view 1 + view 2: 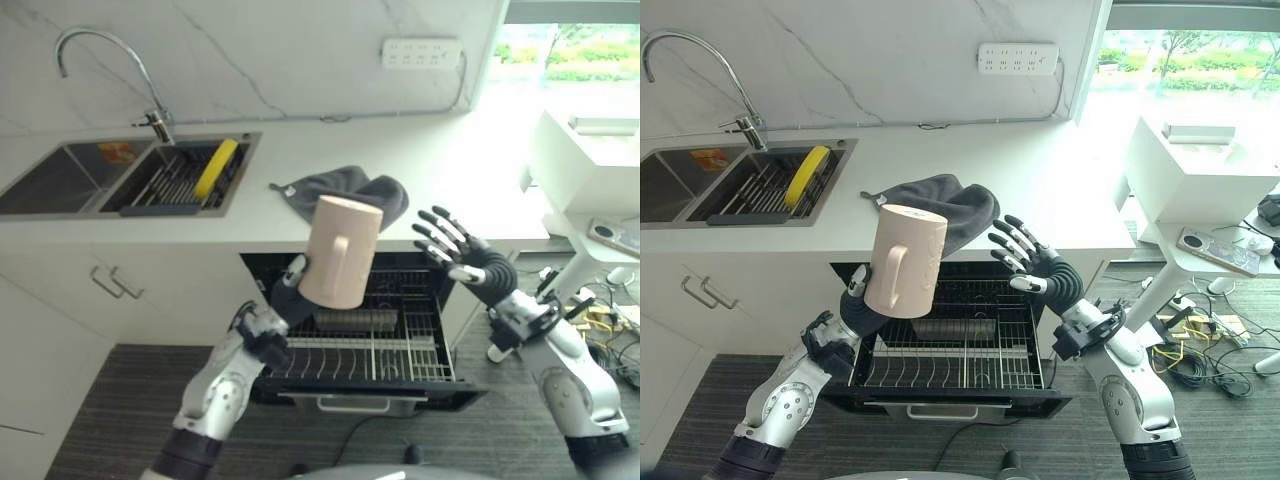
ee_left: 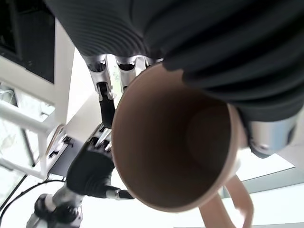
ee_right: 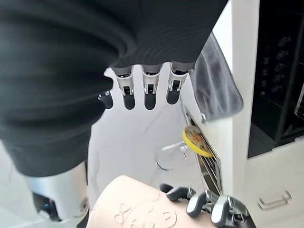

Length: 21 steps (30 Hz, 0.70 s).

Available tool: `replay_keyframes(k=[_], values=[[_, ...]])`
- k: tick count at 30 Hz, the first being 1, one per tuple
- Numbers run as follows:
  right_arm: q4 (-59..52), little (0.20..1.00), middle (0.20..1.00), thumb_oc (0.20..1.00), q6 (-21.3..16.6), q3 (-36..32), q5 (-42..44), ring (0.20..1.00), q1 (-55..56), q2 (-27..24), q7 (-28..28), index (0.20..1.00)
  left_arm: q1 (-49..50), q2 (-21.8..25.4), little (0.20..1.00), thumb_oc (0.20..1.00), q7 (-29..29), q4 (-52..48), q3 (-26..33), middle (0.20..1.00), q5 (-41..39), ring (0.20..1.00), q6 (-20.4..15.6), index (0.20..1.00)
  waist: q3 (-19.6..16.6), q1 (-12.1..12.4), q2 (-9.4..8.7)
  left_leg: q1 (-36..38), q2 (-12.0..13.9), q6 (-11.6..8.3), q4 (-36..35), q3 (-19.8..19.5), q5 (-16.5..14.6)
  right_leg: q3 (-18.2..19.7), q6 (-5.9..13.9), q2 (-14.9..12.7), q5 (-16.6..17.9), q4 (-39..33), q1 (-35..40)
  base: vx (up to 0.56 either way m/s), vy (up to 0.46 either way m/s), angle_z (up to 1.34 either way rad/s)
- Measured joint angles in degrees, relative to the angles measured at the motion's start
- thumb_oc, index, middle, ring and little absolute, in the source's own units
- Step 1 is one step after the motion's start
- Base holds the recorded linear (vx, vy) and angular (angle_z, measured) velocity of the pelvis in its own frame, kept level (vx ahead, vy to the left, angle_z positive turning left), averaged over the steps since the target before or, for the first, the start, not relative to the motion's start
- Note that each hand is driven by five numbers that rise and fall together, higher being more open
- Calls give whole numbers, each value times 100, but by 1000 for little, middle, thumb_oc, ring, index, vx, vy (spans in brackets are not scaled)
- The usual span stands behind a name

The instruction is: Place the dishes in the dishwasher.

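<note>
Pale pink mug (image 1: 340, 252): held aloft by the left hand (image 1: 288, 296), fingers wrapped round its lower part, in front of the counter edge and above the pulled-out dishwasher rack (image 1: 385, 350); long axis near upright with a slight tilt, flat base uppermost, mouth turned down toward the wrist, handle facing the robot; left wrist view looks straight into the mug's bare interior, which the eye views do not show; right wrist view shows a faint cartoon outline on the mug's side. Right hand (image 1: 1025, 255): raised just beside the mug, apart from it, fingers straight and spread, holding nothing. Grey cloth (image 1: 355, 190): lying on the white counter (image 1: 300, 215) behind the mug, hanging over the front edge. Sink (image 1: 60, 180): at the robot's left, with a yellow dish (image 1: 215, 167) leaning in its drainer; curved tap (image 1: 110, 70) behind.
</note>
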Motion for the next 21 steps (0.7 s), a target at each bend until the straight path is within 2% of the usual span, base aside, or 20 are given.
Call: replay_keyframes(k=[7,21], values=[[8,1000,1000,1000,200,307,118,1000,-292,-13,232,1000,-2,-3,200,200,-351,12,-212,200,-43,200,272,200,-79,11,-20,12,1,-2,0,-35,2,-34,2,0,2,0,37,0,-1,2],[8,1000,1000,1000,443,536,116,1000,-369,-10,329,1000,-2,-3,200,200,-527,20,-405,200,-38,200,297,200,-171,32,-43,14,3,-6,0,-99,7,-96,0,-1,-3,0,74,-1,0,2]])
